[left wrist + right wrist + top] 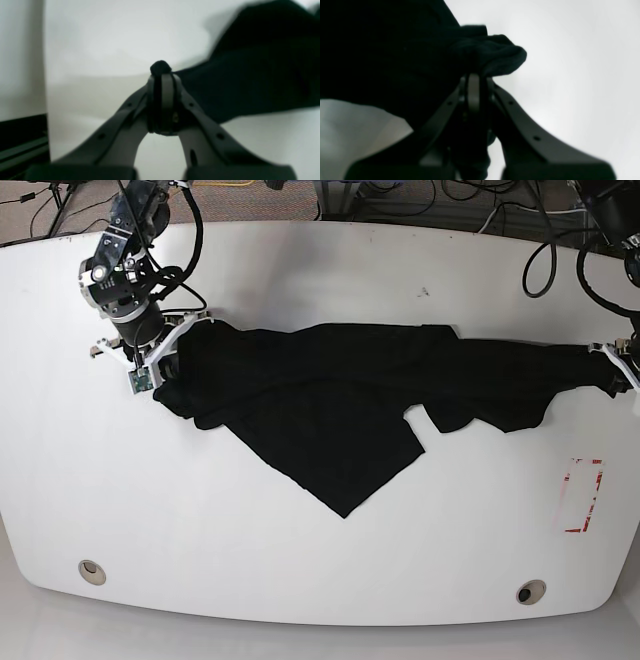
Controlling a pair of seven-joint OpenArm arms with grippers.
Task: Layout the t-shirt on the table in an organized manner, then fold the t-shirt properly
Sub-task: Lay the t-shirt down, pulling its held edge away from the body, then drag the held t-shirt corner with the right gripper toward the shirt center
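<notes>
The black t-shirt [340,395] is pulled into a long band across the white table [300,570], and a triangular flap points toward the front edge. Its printed front does not show. At the band's right end, my left gripper [620,370] is shut on the cloth. In the left wrist view a small tuft pokes out above the left gripper [162,75], and the t-shirt [262,75] runs off to the right. At the band's left end, my right gripper [165,358] is shut on a bunched corner. The right wrist view shows the right gripper [476,77] with the t-shirt [395,62] to its left.
Two round grommet holes [92,571] [530,591] sit near the table's front edge. A red-outlined rectangle mark [583,496] lies at the right. Cables [400,200] run behind the far edge. A dark ledge [22,142] shows at the left of the left wrist view.
</notes>
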